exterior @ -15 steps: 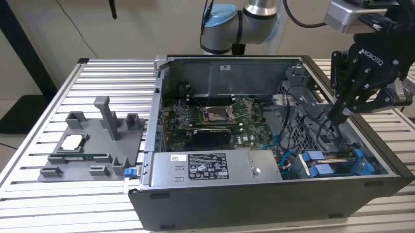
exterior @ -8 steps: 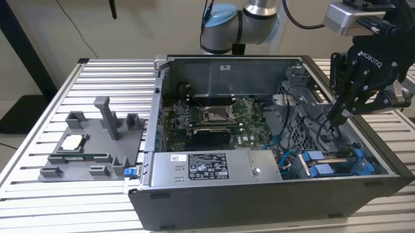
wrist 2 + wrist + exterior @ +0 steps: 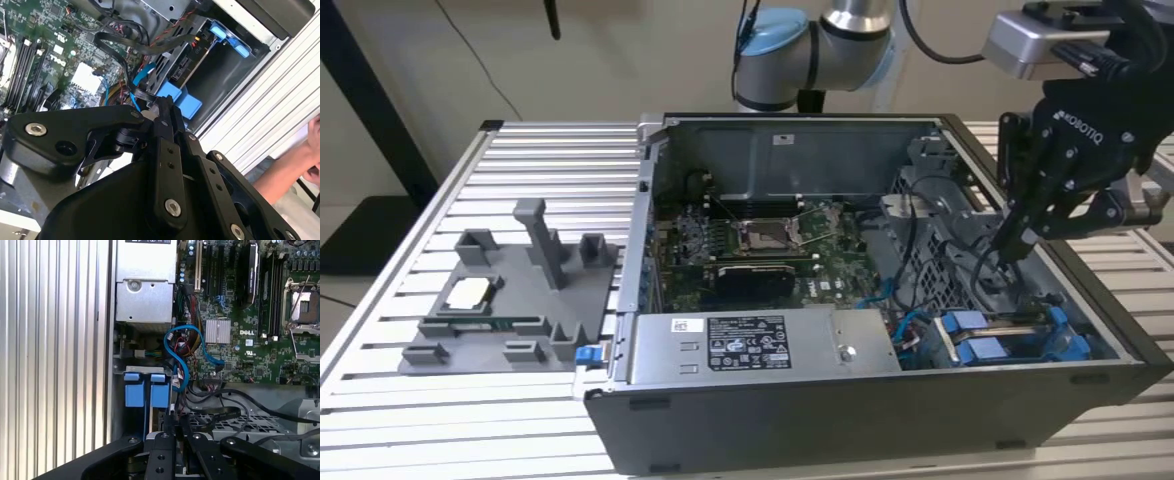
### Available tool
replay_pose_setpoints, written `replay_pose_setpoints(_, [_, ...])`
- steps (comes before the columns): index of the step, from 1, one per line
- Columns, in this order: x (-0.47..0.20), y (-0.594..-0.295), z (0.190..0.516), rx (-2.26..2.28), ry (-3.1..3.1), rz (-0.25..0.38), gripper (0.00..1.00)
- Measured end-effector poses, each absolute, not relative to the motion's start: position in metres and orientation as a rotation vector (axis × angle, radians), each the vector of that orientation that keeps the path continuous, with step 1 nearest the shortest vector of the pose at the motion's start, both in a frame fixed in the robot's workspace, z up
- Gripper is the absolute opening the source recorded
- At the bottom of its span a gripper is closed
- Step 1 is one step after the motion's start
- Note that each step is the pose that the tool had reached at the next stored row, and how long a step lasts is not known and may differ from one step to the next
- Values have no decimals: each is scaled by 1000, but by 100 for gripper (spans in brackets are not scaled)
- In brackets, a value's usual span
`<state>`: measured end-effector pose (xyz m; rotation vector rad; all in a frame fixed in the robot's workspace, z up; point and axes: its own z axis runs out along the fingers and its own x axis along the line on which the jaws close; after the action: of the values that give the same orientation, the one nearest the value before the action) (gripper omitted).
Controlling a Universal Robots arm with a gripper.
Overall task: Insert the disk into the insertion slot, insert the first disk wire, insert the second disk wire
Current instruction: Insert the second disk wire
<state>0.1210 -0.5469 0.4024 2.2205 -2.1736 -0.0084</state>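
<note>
A: Nearest in the exterior view?
B: The front wall of the open computer case (image 3: 854, 420), lying on its side on the slatted table (image 3: 454, 420). Just behind that wall sits the grey power-supply box (image 3: 761, 345) with a white sticker.

A: And the task items?
B: At the exterior view's right front corner of the case, the insertion slot (image 3: 1067, 345) shows its blue rails. The disk (image 3: 994, 340) lies in it, marked by the two blue carrier tabs (image 3: 145, 389) that stand side by side in the first wrist view. How fully it is seated is hard to judge, as only a narrow edge shows.

A: Where is the gripper?
B: The gripper (image 3: 1003, 250) hangs over the case's right side in the exterior view, fingertips lowered among the black cables (image 3: 974, 275) just behind the slot. In the second wrist view the gripper (image 3: 157, 107) has its fingers (image 3: 165, 145) drawn together, apparently pinching a dark cable end above the blue tabs; the held part is largely hidden.

A: Cabling?
B: A blue data cable (image 3: 182, 352) loops between the motherboard (image 3: 250, 315) and the bay.

A: Farther back?
B: The motherboard's empty processor socket (image 3: 761, 233), then the case's rear wall. To the exterior view's left, on the table, rests a grey fixture tray (image 3: 520, 300). A person's arm (image 3: 287, 167) appears beyond the table edge in the second wrist view.
</note>
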Motion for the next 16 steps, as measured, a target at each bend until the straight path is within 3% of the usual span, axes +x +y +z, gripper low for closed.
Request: replay_pose_setpoints(16, [126, -548, 380, 2220, -2174, -8, 16])
